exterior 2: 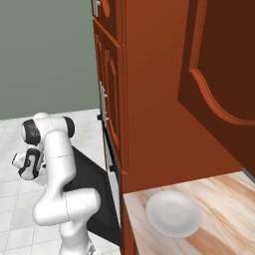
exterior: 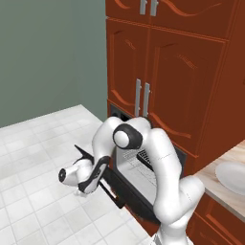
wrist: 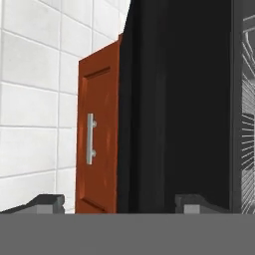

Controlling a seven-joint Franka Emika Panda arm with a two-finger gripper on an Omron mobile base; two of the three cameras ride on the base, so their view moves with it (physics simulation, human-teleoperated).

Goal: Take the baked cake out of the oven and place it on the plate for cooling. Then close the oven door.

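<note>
Nearest the cameras, the white arm bent down and to the left, carrying the end effector [exterior: 79, 191] low beside the oven door [exterior: 136, 198]. In the hand view its two finger tips [wrist: 47, 201] stood well apart with nothing between them, so the end effector was released and empty; the black door edge lay just ahead of them.

The oven door hung open, a wide flat black panel tilted outward and down from the oven [exterior: 139, 160], its long axis running along the cabinet front and its free edge pointing out over the tiled floor [exterior: 38, 143]. It was judged stiff and fairly heavy, hinged at its base, and best pushed or gripped at its outer edge or bar handle.

Inside the cavity a wire rack [exterior: 131, 158] showed. The baked cake could not be made out in these views; it was presumably inside the oven. Being tiny, it was judged light and crumbly, needing a gentle pinch across its sides.

Farther right, the plate [exterior 2: 173, 213] lay bare on the wooden surface [exterior 2: 224, 199], below the red-brown cabinets [exterior: 167, 72].
</note>
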